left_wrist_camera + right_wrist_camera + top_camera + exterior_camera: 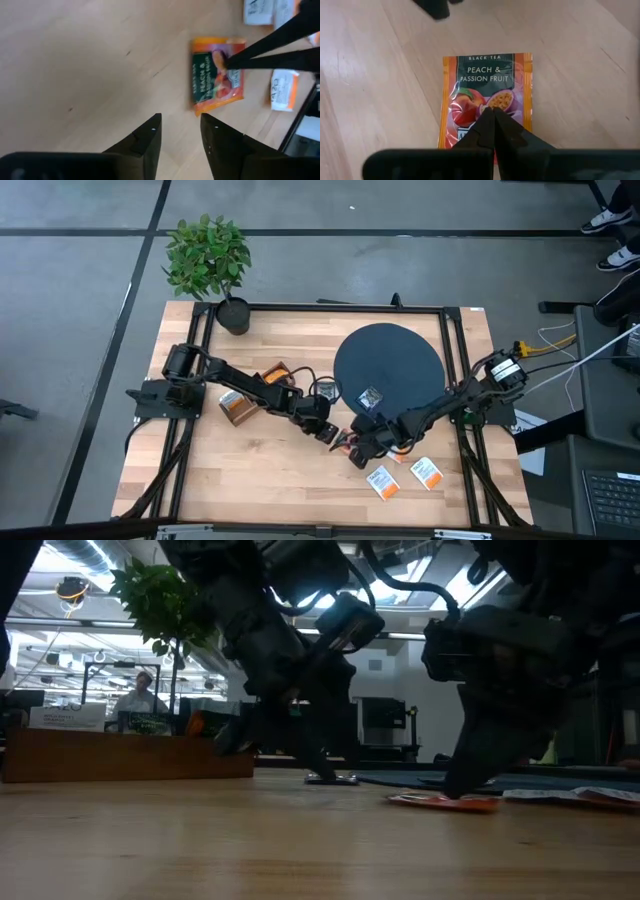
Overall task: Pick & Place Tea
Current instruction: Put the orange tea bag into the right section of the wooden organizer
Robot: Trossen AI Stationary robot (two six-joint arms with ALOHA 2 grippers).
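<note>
We see the right gripper (494,116) low over the tabletop (260,470), its fingers pressed together with their tips resting on a red-orange peach and passion fruit tea sachet (487,95) — the sachet lies flat on the wood near the front, just before the large dark disc (387,365). The left gripper (181,125) hovers just beside it, fingers spread a little and holding nothing. Two white sachets with orange bands (383,482) lie nearby toward the front right — another small sachet (371,397) sits on the disc. The wooden box (240,405) stands under the left arm.
</note>
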